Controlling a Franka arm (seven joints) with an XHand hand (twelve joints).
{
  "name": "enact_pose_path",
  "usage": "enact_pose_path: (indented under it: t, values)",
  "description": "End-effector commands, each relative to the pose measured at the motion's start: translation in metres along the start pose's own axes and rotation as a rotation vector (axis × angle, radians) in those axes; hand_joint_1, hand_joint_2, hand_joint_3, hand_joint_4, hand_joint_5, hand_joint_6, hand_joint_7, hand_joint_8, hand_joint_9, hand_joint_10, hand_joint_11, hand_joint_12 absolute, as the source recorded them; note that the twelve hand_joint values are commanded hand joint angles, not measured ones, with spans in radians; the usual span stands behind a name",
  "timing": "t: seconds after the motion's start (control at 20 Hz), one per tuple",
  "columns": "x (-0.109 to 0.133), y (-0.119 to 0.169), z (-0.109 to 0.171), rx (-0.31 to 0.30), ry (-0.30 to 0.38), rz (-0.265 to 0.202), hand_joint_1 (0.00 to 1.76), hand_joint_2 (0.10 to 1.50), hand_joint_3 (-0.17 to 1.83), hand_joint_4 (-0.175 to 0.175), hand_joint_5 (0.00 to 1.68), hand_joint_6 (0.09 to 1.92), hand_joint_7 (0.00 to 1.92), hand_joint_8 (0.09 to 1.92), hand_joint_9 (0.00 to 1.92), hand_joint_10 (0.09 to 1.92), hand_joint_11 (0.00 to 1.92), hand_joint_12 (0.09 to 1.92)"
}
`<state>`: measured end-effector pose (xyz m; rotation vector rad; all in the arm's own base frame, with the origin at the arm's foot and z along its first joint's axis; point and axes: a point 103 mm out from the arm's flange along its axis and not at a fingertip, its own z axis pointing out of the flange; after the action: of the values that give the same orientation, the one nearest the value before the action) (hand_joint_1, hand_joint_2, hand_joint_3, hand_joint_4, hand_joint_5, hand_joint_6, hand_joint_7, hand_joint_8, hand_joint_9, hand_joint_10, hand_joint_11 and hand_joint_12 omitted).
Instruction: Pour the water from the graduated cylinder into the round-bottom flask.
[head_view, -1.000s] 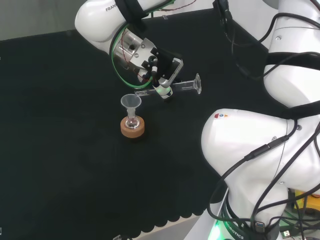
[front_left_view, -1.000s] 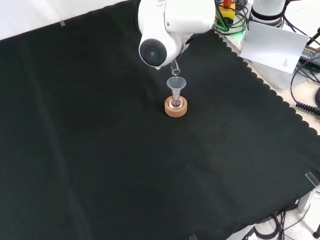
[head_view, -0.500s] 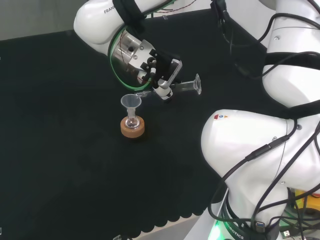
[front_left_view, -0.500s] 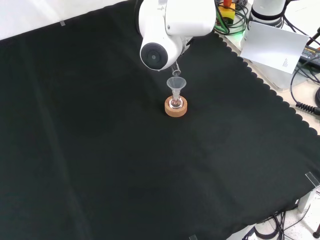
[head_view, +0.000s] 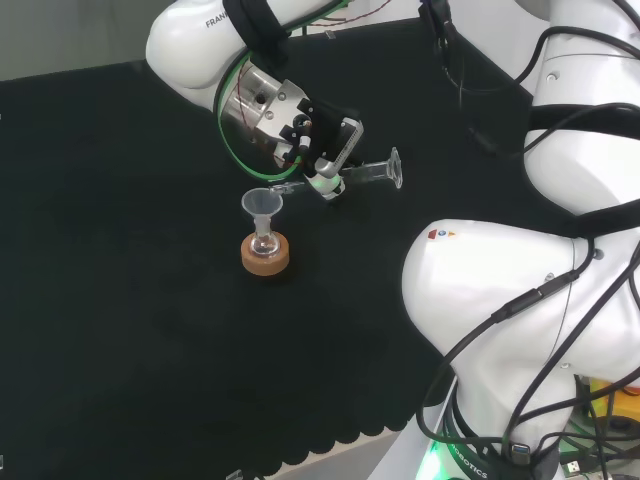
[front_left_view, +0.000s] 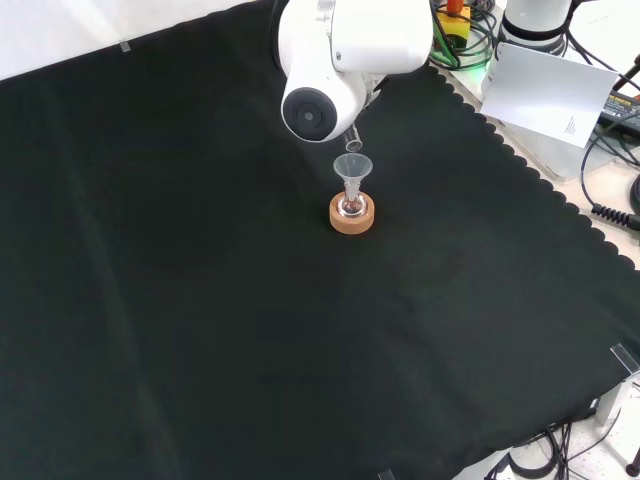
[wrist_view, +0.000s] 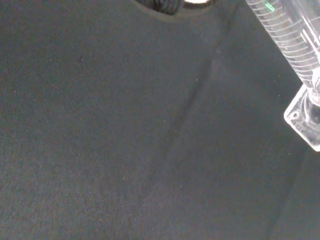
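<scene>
— One cork ring (head_view: 265, 255) is sitting near the middle of the black cloth (head_view: 120, 300) in the head view, and nothing else is standing around it. What is resting on that ring?

— A small round-bottom flask (head_view: 264, 242) is sitting in it, with a clear funnel (head_view: 262, 204) standing upright in the neck. In the front view the same stack is showing at the cloth's upper middle: ring (front_left_view: 352, 215), flask (front_left_view: 349, 207), funnel (front_left_view: 352, 166).

— Is anything getting in the way there?

— In the front view a big white arm link with a round grey cap (front_left_view: 306, 113) is hanging just above and left of the funnel, covering what lies behind it. Below its edge a short clear tip (front_left_view: 352, 141) is poking out, just above the funnel's mouth.

— And moving rightward in the head view?

— The hand (head_view: 322, 145) is hovering above and right of the funnel, palm turned sideways, fingers curling round the graduated cylinder (head_view: 372, 172). The cylinder is lying almost level, its flat foot pointing right, its mouth end reaching left toward the funnel's rim. Whether water is running, I cannot tell.

— What is the wrist view giving?

— The cylinder's ruled wall (wrist_view: 292, 35) and its clear foot (wrist_view: 305, 112) are showing close against the cloth.

— Farther right?

— In the head view the arm's own white links (head_view: 520, 300) are bulking at the right side.
</scene>
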<state>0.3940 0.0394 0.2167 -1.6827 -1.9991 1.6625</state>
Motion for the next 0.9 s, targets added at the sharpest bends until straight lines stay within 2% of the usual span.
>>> enact_pose_path:
  t: [0.05,0.45,0.65,0.75,0.9]
  values:
    - [0.001,0.001,0.001,-0.009,0.007,-0.005,1.28,1.08,0.00,-0.175,1.04,0.90,1.08,0.88,1.54,0.09,1.22,0.78]
    - [-0.003,-0.002,0.001,-0.057,0.097,-0.060,1.28,1.08,0.00,-0.175,1.04,0.90,1.08,0.88,1.54,0.09,1.22,0.79]
    - [-0.009,-0.004,0.006,-0.121,0.166,-0.083,1.28,1.08,0.00,-0.175,1.04,0.90,1.08,0.88,1.54,0.09,1.22,0.79]
    - [-0.011,-0.005,0.009,-0.150,0.217,-0.113,1.28,1.08,0.00,-0.175,1.04,0.90,1.08,0.88,1.54,0.09,1.22,0.79]
    - [-0.015,-0.008,0.013,-0.228,0.293,-0.151,1.28,1.08,0.00,-0.175,1.04,0.90,1.08,0.88,1.53,0.09,1.22,0.79]
